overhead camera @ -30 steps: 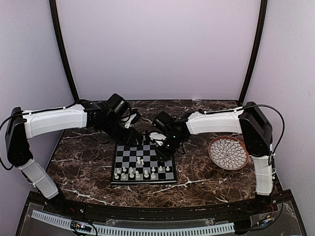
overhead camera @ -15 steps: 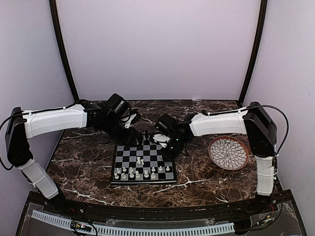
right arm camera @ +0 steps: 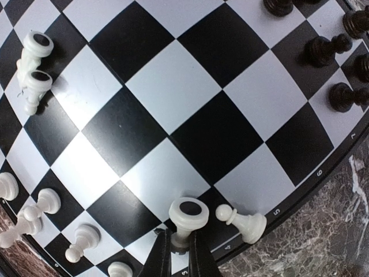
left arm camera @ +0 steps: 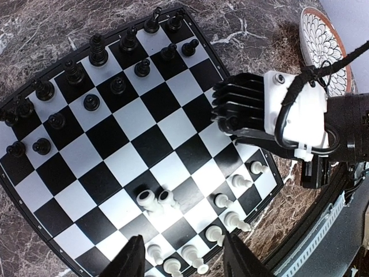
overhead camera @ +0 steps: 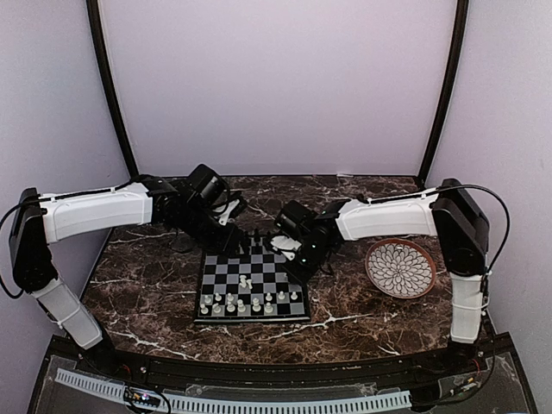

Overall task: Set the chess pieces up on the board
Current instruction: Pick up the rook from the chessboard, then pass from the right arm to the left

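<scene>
Status: setup partly complete.

1. The board [overhead camera: 267,276] lies at the centre of the worktop [overhead camera: 147,293], with the plate [overhead camera: 399,267] well apart to its right.
2. The black chessmen [left arm camera: 95,52] stand in two rows along the far edge. This side appears finished or very nearly so.
3. The cream-white chessmen [overhead camera: 250,304] occupy the two near rows only in part. Gaps show, and some pieces are out of place.
4. The right gripper [right arm camera: 177,239] is at the right edge of the board. Its fingers are pinching the stem of one cream-white piece [right arm camera: 187,214], whose dark-bottomed base is tipped up off the board.
5. A toppled pawn [right arm camera: 245,225] lies just beside that piece, at the rim.
6. A pair of white pieces [left arm camera: 155,199] sits mid-board, touching each other.
7. The left gripper [left arm camera: 184,236] hangs over the board with fingers spread, holding nothing.

Remaining, as judged: seat the pinched piece, right the pawn, and move the mid-board pair to their home squares.
</scene>
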{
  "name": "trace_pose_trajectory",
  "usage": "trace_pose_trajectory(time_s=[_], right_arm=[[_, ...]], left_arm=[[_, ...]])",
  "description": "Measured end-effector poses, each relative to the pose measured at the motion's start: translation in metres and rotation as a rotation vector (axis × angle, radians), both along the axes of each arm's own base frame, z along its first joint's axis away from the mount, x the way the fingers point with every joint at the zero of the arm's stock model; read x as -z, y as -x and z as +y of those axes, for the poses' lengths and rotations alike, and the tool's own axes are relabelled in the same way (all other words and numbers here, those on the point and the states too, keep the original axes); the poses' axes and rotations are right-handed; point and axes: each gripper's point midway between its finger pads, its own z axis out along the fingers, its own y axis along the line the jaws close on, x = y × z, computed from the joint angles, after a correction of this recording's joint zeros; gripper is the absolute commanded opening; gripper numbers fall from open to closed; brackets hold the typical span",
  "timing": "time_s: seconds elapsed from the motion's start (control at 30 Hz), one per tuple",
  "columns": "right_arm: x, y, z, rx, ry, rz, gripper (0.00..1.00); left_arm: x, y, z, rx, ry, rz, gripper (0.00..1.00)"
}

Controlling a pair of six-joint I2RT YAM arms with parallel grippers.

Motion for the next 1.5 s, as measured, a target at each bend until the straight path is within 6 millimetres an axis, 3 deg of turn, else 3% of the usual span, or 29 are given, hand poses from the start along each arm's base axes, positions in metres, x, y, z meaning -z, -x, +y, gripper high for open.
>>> trace_pose_trajectory(time_s=[0.17, 0.4, 0.57, 0.83, 1.5], right_arm=[[-0.011, 0.007, 0.000, -0.028, -0.022, 0.014, 0.00], [-0.062, 0.027, 0.026, -0.119, -0.179, 0.007, 0.00], [-0.081, 0.033, 0.042, -0.159, -0.238, -0.001, 0.01], [-0.090, 0.035, 0.049, -0.172, -0.265, -0.001, 0.01], [-0.107, 0.045, 0.066, -0.213, -0.324, 0.000, 0.02]], left_arm=[[0.000, -0.004, -0.004, -0.016, 0.049, 0.059, 0.46], [-0.009, -0.013, -0.017, -0.050, 0.270, 0.189, 0.40], [-0.019, -0.002, -0.033, -0.008, 0.419, 0.284, 0.37], [-0.021, 0.011, -0.043, 0.025, 0.513, 0.382, 0.33], [-0.011, 0.021, -0.045, 0.039, 0.527, 0.464, 0.23]])
